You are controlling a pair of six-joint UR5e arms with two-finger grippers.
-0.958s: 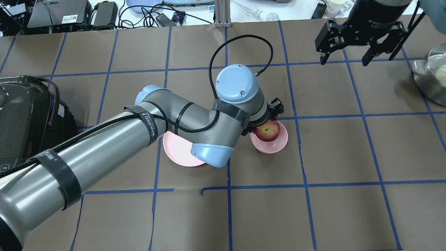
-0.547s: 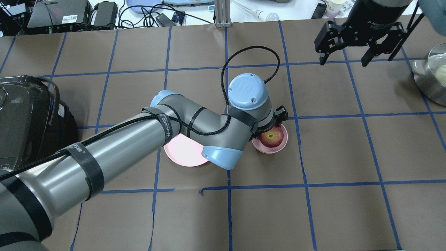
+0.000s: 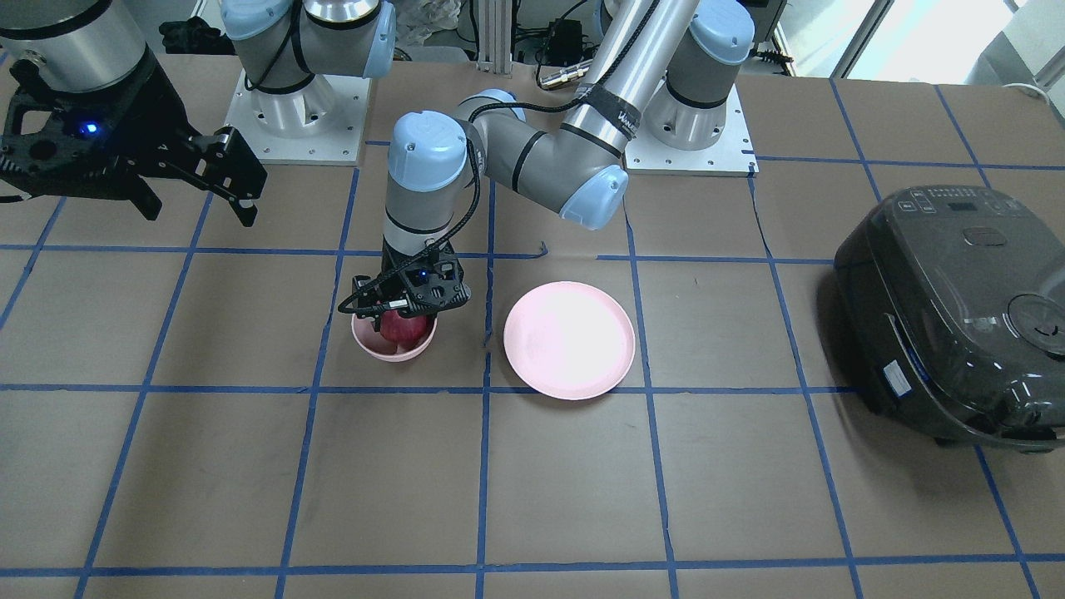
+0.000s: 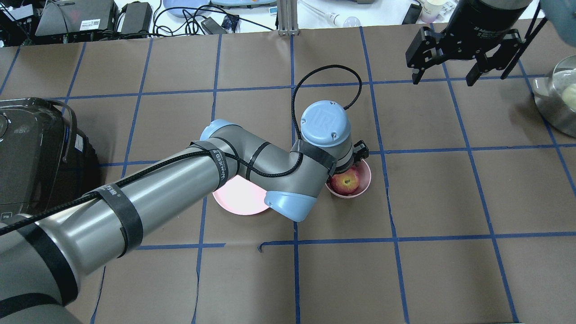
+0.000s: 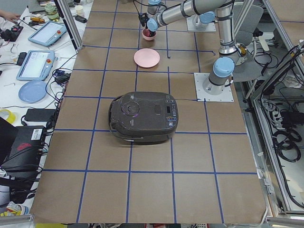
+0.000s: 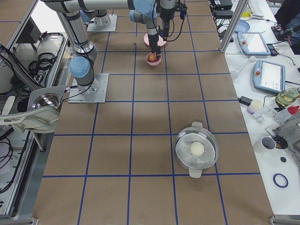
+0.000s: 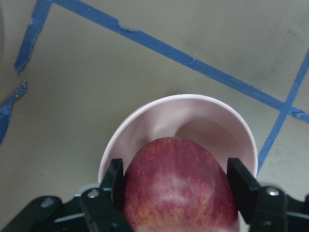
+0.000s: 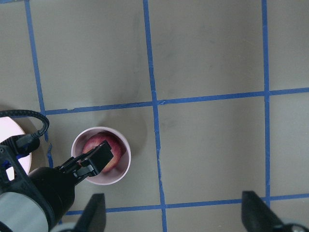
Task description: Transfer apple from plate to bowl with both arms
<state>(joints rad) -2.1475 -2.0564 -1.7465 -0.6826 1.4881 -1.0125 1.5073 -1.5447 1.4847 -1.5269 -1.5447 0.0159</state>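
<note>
The dark-red apple sits low inside the small pink bowl. My left gripper is opening around the apple from above; in the left wrist view its fingers are on both sides of the apple over the bowl. The wide pink plate lies bare just left of the bowl, partly under my left arm. In the front view the plate is to the right of the bowl. My right gripper hangs open and empty, high at the far right.
A black rice cooker stands at the left edge of the table. A steel pot with a glass lid stands at the right edge. Cables and devices lie beyond the far table edge.
My left arm has moved slightly right and down, lowering the apple deeper into the bowl. The right gripper has stayed where it was.
</note>
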